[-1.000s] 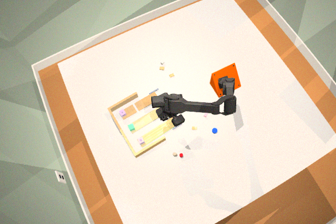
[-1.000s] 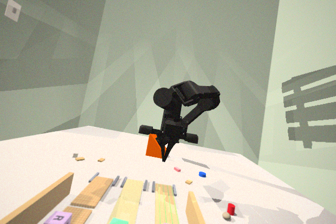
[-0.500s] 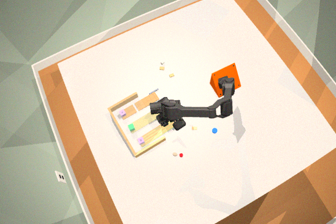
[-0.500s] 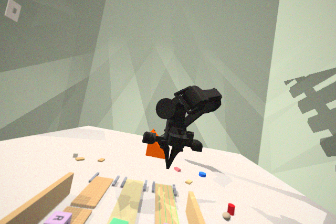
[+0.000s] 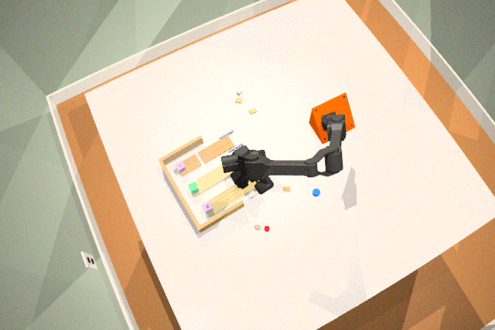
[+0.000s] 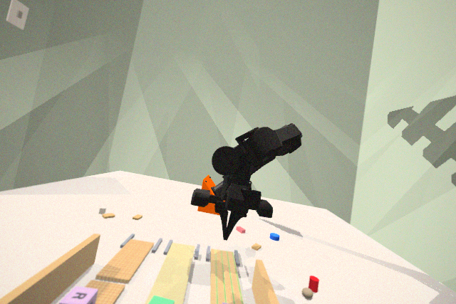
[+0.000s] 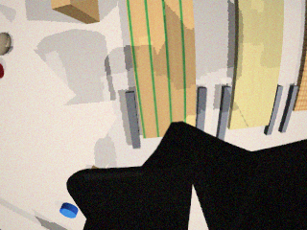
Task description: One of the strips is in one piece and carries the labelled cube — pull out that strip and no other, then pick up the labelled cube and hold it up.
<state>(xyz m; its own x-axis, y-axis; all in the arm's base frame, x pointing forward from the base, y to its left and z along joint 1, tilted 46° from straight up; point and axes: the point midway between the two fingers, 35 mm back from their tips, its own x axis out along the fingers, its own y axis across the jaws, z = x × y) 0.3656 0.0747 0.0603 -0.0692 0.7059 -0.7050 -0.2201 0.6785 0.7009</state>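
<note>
My gripper (image 6: pixel 225 238) (image 7: pixel 177 127) is shut and empty, above the front end of the green-lined strip (image 5: pixel 230 197) (image 6: pixel 222 275) (image 7: pixel 159 72). That strip is in one piece where it shows; a purple cube (image 5: pixel 207 207) with a dark mark sits on its far end, letter unreadable. The plain yellow strip (image 5: pixel 211 181) (image 6: pixel 172 267) (image 7: pixel 261 62) beside it carries a green cube (image 5: pixel 193 187) (image 6: pixel 160 300). The third strip is split by a gap into a front piece (image 5: pixel 216 148) (image 6: pixel 127 260) and a short rear piece (image 5: pixel 192 165) (image 6: pixel 106 293), which carries a purple cube (image 5: pixel 180 166) (image 6: pixel 79 295) marked R.
A wooden wall (image 5: pixel 179 194) (image 6: pixel 55 271) encloses the strips on three sides. Grey guide bars (image 5: pixel 227 134) (image 6: pixel 157 245) (image 7: pixel 132 120) flank their front ends. A blue disc (image 5: pixel 315 192) (image 6: pixel 274 236) (image 7: pixel 68 210), a red cylinder (image 5: pixel 267 228) (image 6: pixel 313 284) and a pebble (image 5: pixel 257 226) (image 6: pixel 307 292) lie outside.
</note>
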